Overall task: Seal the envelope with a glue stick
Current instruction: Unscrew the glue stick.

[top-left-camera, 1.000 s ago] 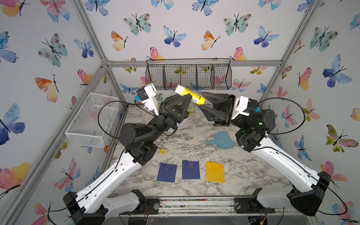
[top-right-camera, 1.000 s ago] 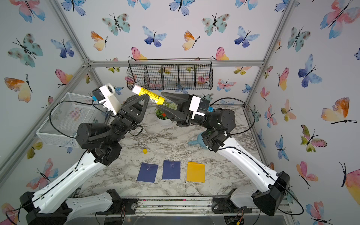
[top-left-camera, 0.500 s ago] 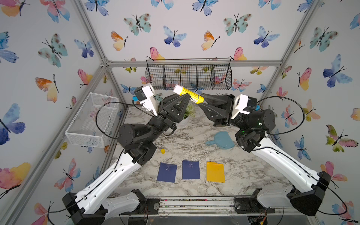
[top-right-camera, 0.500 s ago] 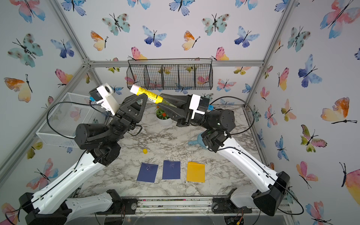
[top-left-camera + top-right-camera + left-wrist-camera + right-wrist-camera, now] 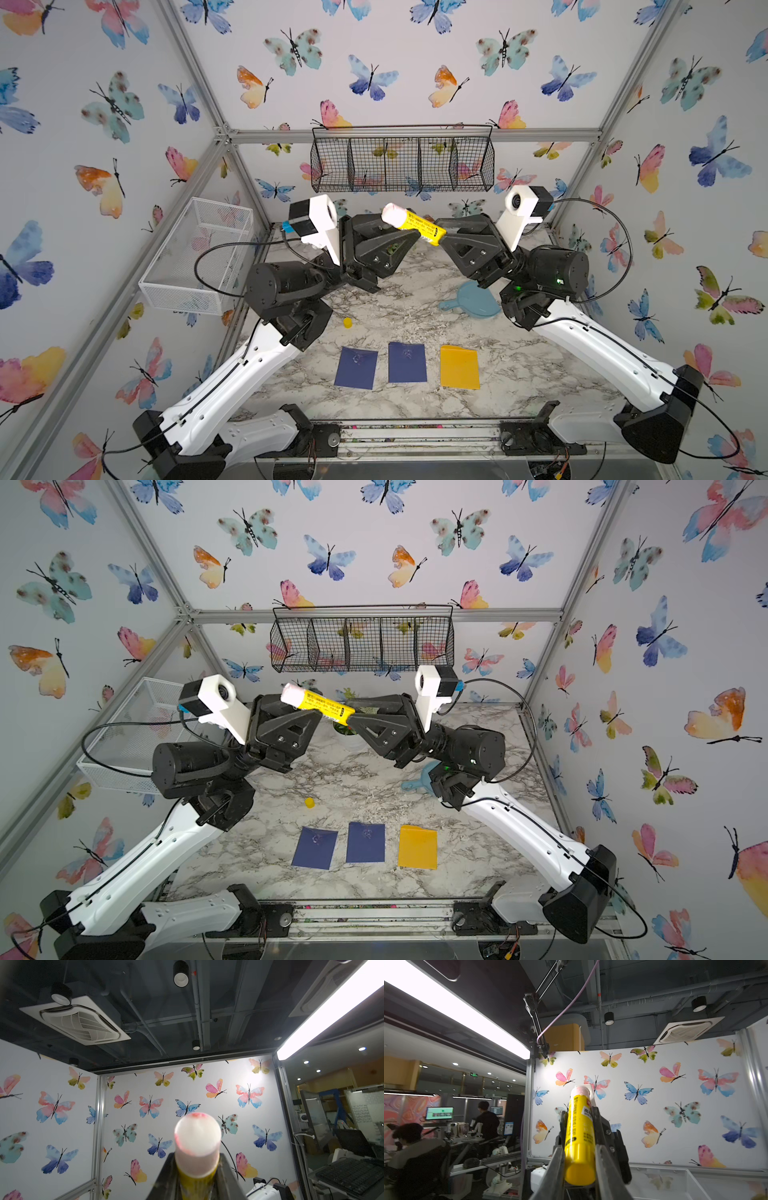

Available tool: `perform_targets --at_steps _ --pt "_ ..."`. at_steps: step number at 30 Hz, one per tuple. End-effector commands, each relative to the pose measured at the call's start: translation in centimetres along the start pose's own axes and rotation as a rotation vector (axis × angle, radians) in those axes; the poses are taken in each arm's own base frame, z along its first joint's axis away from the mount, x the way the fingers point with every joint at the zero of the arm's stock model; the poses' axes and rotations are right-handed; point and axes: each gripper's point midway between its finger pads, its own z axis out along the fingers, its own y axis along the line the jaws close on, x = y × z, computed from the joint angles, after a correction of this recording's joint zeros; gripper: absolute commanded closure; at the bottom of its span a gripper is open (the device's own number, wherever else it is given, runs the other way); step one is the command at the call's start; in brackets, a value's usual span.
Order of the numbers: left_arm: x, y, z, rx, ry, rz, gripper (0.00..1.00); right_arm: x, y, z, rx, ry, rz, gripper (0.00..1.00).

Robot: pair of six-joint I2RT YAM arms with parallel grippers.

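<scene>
The left gripper [image 5: 406, 233] pinches the glue stick [image 5: 415, 226] just behind its bare white tip, holding it in mid-air. The right gripper [image 5: 441, 242] is clamped on its base, probably to twist glue out. The cap [image 5: 348, 322] lies off below.

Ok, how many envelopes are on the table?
3, in a row: navy envelope on the left, second navy envelope in the middle, yellow envelope on the right. More may be hidden.

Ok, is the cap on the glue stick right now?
No, the glue stick ends in a bare whitish tip in the left wrist view, and a small yellow cap lies on the table.
</scene>
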Motion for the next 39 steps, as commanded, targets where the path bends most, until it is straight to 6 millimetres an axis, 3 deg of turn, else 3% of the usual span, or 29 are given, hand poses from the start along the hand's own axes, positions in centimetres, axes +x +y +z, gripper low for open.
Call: perform_targets --at_steps 1,5,10,13,17,21,25,33,39 --pt "-1.5 -5.4 0.0 0.286 0.019 0.22 1.0 0.1 1.6 -0.3 -0.072 0.016 0.217 0.91" --pt "-1.8 -6.0 0.2 0.326 0.032 0.26 1.0 0.0 2.4 -0.3 -0.106 0.026 0.236 0.88" --pt "-2.4 -3.3 -0.1 0.13 -0.037 0.192 1.0 -1.0 2.1 -0.4 -0.01 0.001 0.018 0.57" --pt "-3.3 -1.0 -0.7 -0.016 -0.116 0.057 1.0 -1.5 1.0 -0.4 0.097 0.021 -0.178 0.47" --pt "-3.5 1.6 -1.5 -0.158 -0.18 -0.151 1.0 -1.4 -0.7 -0.8 0.193 0.048 -0.451 0.46" --pt "-2.1 4.4 -2.3 -0.301 -0.192 -0.317 1.0 -0.1 -1.9 -0.2 0.169 0.142 -0.676 0.46" --pt "-1.3 5.3 -2.8 -0.347 -0.193 -0.407 1.0 0.3 -3.9 -0.1 0.22 0.215 -0.849 0.46" --pt "-1.1 5.8 -3.0 -0.383 -0.193 -0.435 1.0 0.0 -5.7 0.1 0.275 0.238 -0.928 0.53" --pt "-0.7 6.2 -3.2 -0.408 -0.185 -0.444 1.0 0.1 -5.6 0.3 0.261 0.22 -0.894 0.58"
